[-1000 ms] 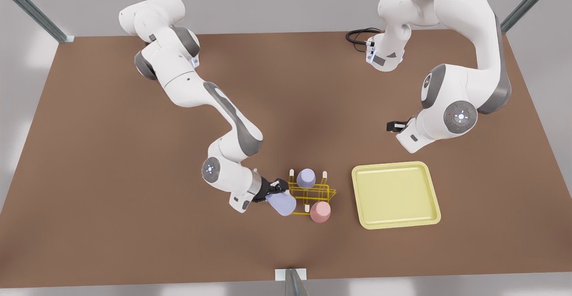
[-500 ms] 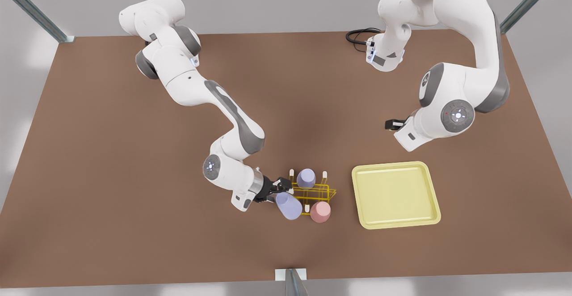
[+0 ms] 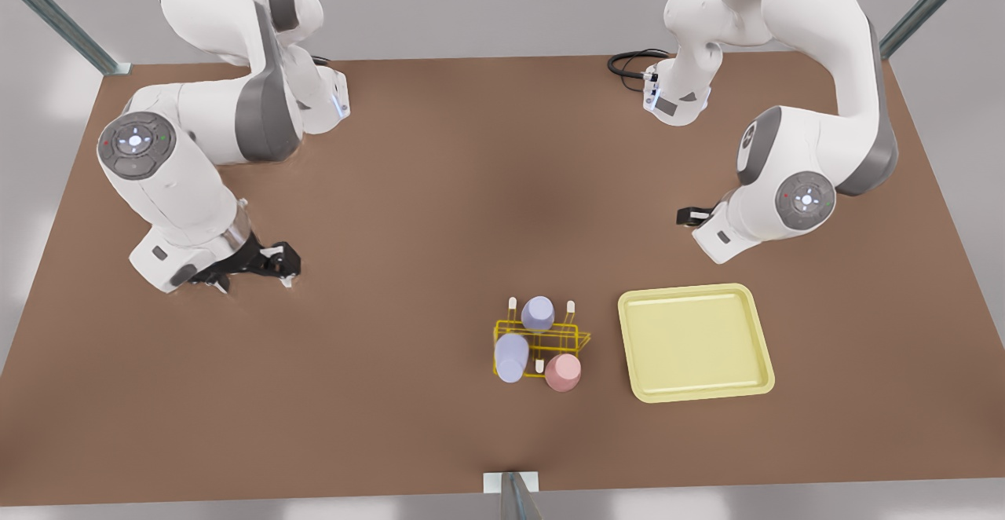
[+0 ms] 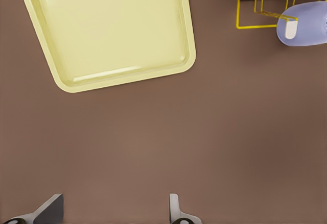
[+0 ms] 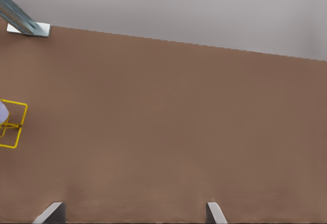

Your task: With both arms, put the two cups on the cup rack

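The right pincer point(image 3: 284, 267), fingers spread and holding nothing, hangs near the table point(image 3: 440, 159) edge on the front view's left; the left pincer point(image 4: 115, 209), also spread and empty, is nearer the cup rack point(image 3: 559, 337). The rack stands mid-table toward the edge at the front view's bottom, carrying the pink cup point(image 3: 563, 371) and 2 lavender cups point(image 3: 511, 357). Whether pegs truly seat them is hard to tell.
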